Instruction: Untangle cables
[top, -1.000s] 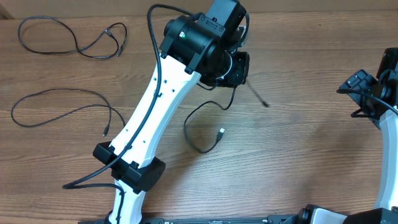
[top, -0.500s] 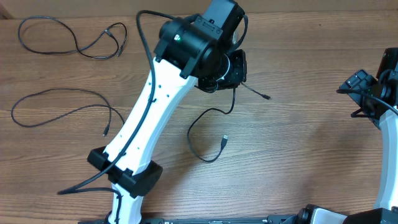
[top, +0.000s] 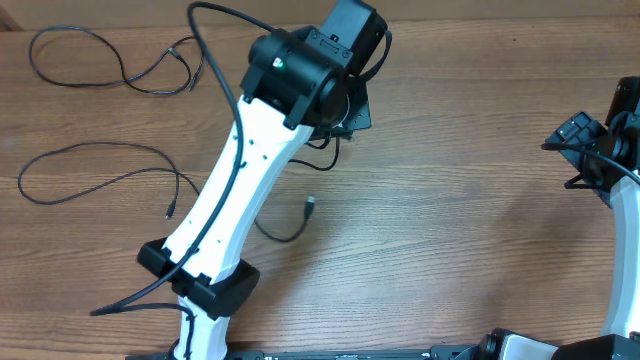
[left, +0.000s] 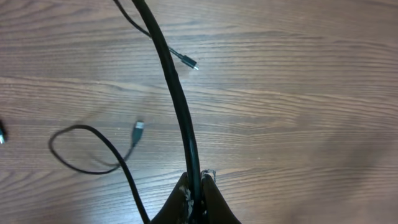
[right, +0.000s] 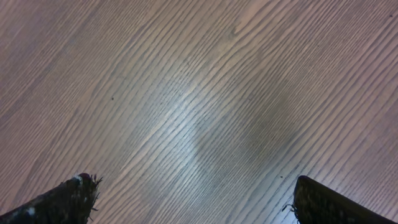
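Note:
Three thin black cables lie apart. One cable (top: 110, 62) curls at the far left corner. A second cable (top: 100, 150) loops at mid left. My left gripper (top: 350, 112) (left: 198, 186) is shut on the third cable (left: 180, 106), which rises between the fingers. Its loose loop (top: 275, 235) and plug (top: 310, 206) rest on the wood beside my left arm. The left wrist view shows that plug (left: 138, 128) and a second small plug end (left: 194, 64). My right gripper (top: 582, 150) (right: 193, 199) is open and empty over bare wood at the right edge.
The wooden table (top: 470, 230) fills every view. My white left arm (top: 240, 170) stretches diagonally from the front left to the middle back, with its own thicker black wire (top: 205, 40) arching above it.
My left gripper has moved left and a little back with the cable in it. The cable's loop and plug have been dragged left across the table, closer to my left arm. The right arm has not moved.

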